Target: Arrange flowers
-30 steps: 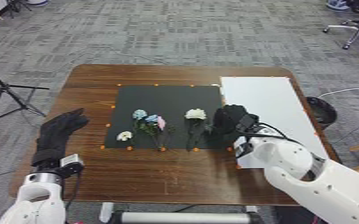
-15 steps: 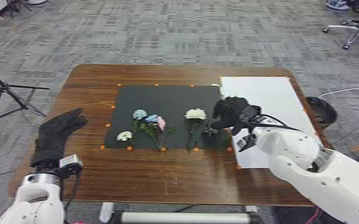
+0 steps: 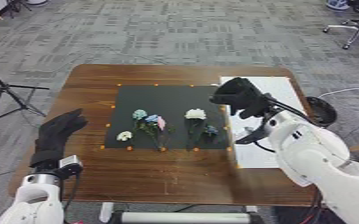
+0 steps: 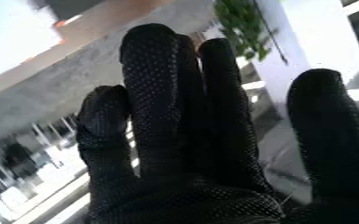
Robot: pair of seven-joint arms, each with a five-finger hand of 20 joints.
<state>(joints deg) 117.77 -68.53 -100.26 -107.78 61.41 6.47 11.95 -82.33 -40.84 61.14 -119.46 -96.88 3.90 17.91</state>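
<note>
Flowers (image 3: 195, 114) lie spread across the black mat (image 3: 162, 96).

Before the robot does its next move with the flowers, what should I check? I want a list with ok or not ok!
1. Right hand has no flower in it: ok, its fingers are half open and empty.
2. Left hand is out of the way: ok, it is left of the dark mat.
3. Big white flower is on the dark mat: ok.
4. Small white flower is on the dark mat: ok.
5. All flowers are in one bunch: not ok, the big white flower lies apart from the pink flower.
6. Every stem is unbent: cannot tell.
</note>
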